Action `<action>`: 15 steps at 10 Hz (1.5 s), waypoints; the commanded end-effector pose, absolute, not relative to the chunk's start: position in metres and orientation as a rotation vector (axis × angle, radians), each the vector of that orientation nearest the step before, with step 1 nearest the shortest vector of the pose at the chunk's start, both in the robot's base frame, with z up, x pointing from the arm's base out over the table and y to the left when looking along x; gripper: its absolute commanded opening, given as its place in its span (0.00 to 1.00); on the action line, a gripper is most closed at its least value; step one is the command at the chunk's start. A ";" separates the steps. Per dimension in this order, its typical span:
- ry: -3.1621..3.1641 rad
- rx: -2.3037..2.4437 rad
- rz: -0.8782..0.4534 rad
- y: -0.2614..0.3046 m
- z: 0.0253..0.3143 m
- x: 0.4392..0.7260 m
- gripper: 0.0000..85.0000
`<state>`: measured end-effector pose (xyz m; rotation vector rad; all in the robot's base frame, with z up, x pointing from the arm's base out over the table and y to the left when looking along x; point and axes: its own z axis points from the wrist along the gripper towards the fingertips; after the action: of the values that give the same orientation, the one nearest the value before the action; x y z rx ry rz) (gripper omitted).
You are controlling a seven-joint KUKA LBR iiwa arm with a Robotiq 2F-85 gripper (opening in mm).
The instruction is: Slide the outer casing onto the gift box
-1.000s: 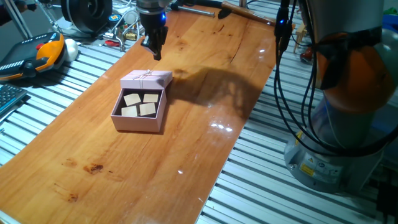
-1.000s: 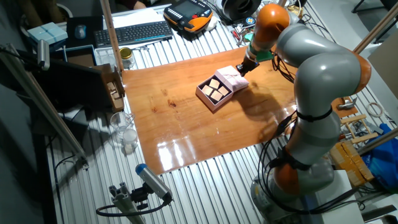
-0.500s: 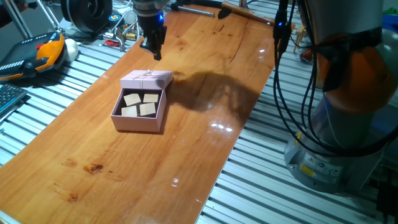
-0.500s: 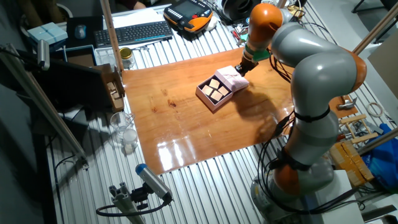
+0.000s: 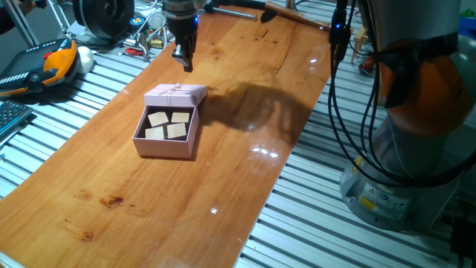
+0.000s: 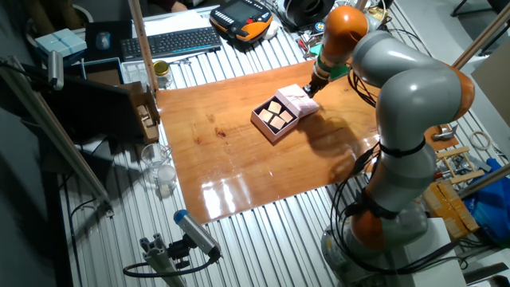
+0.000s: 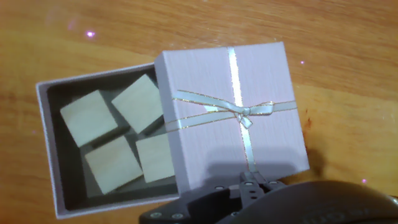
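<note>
The job is only part done. The outer casing (image 7: 230, 112) covers just one end of the gift box (image 7: 53, 149), and the four tan squares (image 7: 118, 137) inside can be seen. So the step in hand looks like getting ready to push. Next, the pincer (image 5: 183, 62) likely needs to come down behind the casing's far edge and push it along the box until the squares are hidden. The push should stay straight, or the casing may twist and jam.

The pincer hangs above the wooden desk (image 5: 245, 89), not touching anything. Its two fingers look close together with nothing between them, but I cannot tell for sure if it is shut or a bit open.

In one fixed view, the casing (image 5: 175, 94) sits at about 6 o'clock from the pincer, near it but apart. The box (image 5: 165, 132) sticks out from the casing toward 6 o'clock too. In the hand view, the casing with its thin bow (image 7: 245, 112) lies right ahead of the pincer, and the open part of the box is at 9 o'clock from the casing.
</note>
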<state>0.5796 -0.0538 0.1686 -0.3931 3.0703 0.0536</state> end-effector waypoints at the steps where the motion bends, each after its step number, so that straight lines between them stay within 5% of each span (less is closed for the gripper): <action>1: 3.072 -0.395 0.046 -0.057 0.166 0.584 0.00; 15: 3.067 -0.399 0.125 -0.102 0.134 0.623 0.00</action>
<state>0.6234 -0.1024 0.1337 -0.3990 3.0671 0.1248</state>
